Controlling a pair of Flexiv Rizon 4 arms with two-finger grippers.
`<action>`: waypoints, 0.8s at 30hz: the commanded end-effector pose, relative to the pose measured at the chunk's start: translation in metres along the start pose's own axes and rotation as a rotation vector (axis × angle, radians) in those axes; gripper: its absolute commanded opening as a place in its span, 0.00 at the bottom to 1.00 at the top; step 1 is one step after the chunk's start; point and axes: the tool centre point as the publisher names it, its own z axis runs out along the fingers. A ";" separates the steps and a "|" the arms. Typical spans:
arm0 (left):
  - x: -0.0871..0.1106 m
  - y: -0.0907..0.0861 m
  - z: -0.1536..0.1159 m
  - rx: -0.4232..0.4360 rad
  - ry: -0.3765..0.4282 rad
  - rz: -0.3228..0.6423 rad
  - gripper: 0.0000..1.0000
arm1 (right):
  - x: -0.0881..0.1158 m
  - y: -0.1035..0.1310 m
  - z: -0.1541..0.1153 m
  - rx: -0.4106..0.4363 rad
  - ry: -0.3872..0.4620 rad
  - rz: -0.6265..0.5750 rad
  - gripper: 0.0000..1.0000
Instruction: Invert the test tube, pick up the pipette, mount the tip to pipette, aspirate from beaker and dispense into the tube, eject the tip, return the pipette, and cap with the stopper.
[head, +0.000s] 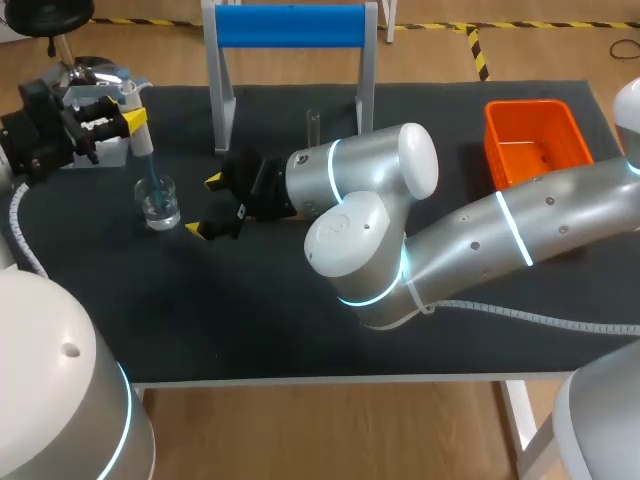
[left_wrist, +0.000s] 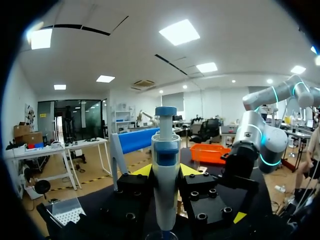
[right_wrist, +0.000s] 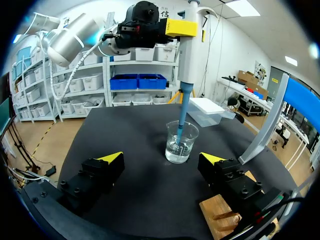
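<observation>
My left gripper (left_wrist: 165, 171) clamps the pipette (right_wrist: 190, 45) mid-body, light and stiff I reckon, tip (right_wrist: 183, 107) in the fragile-looking beaker (right_wrist: 181, 145); right gripper (right_wrist: 162, 159) gapes empty just right of it.

Robotics laboratory. Evidence: pipette (right_wrist: 187, 45), glass beaker (right_wrist: 181, 142) with clear liquid, test tube (head: 312, 128) at black table (head: 300, 330); left arm (head: 40, 135), right arm (head: 520, 230) attending.

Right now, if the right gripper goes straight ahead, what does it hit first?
Probably the beaker, which stands ahead of the open right gripper, about centred on its line. The pipette, held in the left gripper, dips its tip into it. Gap hard to judge.
</observation>
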 end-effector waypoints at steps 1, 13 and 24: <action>0.002 -0.001 0.000 -0.001 -0.006 0.001 0.00 | 0.000 -0.001 0.001 -0.003 0.001 0.000 1.00; 0.002 -0.001 0.000 -0.001 -0.006 0.001 0.00 | -0.014 0.014 -0.024 -0.043 0.041 -0.013 1.00; 0.002 -0.001 0.000 -0.001 -0.006 0.001 0.00 | -0.026 0.055 -0.072 -0.052 0.191 -0.093 1.00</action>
